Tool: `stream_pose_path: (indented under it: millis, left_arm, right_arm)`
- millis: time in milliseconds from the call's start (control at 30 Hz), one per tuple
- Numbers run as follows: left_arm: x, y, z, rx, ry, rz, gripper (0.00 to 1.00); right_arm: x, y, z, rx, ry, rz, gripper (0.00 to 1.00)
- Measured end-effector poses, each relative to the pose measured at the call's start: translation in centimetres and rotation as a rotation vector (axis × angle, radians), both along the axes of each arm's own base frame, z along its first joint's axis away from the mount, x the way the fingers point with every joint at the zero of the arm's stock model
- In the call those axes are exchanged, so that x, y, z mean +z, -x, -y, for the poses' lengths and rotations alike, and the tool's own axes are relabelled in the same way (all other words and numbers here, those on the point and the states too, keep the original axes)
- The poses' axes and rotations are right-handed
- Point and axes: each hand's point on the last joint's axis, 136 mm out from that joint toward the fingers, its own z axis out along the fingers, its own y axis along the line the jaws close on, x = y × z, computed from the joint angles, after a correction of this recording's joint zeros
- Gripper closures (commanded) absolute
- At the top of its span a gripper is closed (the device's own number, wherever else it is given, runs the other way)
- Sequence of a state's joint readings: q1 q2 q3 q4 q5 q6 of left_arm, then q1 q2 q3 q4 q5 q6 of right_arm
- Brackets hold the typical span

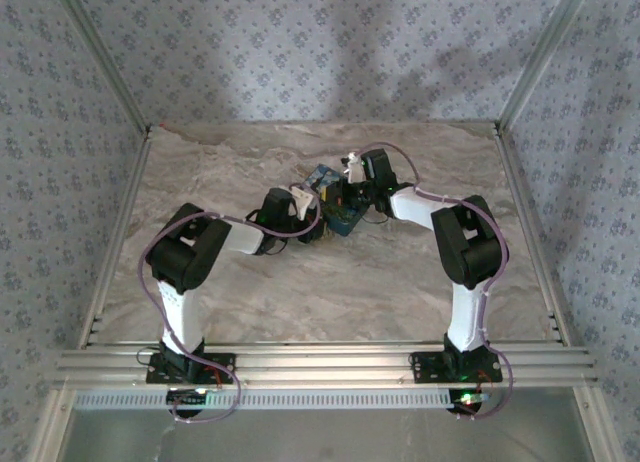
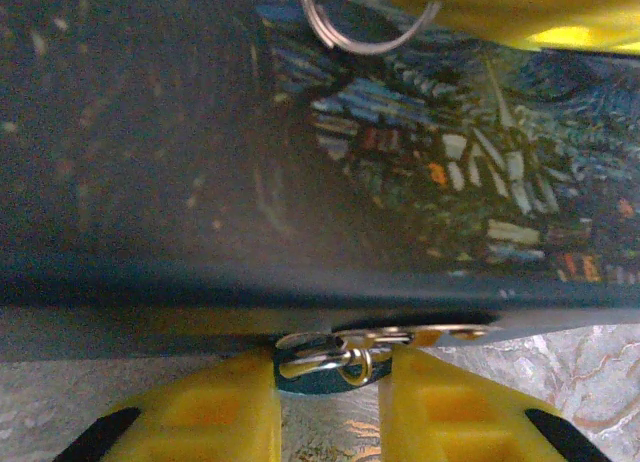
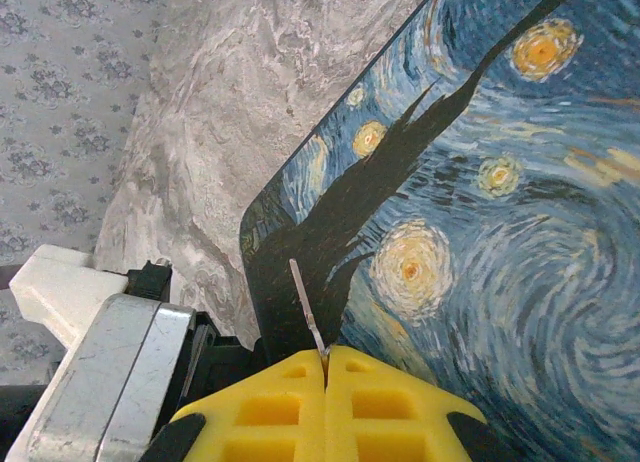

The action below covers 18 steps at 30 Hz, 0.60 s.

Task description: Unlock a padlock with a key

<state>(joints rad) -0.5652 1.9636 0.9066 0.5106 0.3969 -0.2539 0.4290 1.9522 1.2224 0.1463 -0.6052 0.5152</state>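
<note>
The padlock, a tiny grey-and-brass piece, hangs at the lower edge of the blue night-sky box. My left gripper has a yellow finger against each end of it. My right gripper is shut on the key, whose thin blade sticks up in front of the box. The key's ring dangles from the right fingers above the box. From above, both grippers meet at the box in the table's middle.
The box lies on a marble-patterned table closed in by patterned walls and metal posts. Aluminium rails run along the near edge. The left arm's white and grey wrist sits close beside my right fingers.
</note>
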Motion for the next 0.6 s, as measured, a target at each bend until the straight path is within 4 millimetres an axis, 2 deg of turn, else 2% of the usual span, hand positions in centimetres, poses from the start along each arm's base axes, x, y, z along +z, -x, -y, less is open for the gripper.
stream_pose_path:
  millis: [300,400,600]
  left_arm:
    - [0.4,0.8,0.1,0.013,0.010,-0.054,0.75]
    - [0.9,1.3,0.0,0.028,0.017,-0.099,0.75]
    - [1.7,2.3,-0.2,0.069,0.044,-0.220,0.76]
  right_arm:
    - [0.9,0.8,0.4,-0.018,0.025,0.001,1.00]
    - [1.8,2.0,1.1,-0.029,0.037,0.011,1.00]
    - [4.9,4.5,3.4,-0.063,0.073,0.098,1.00]
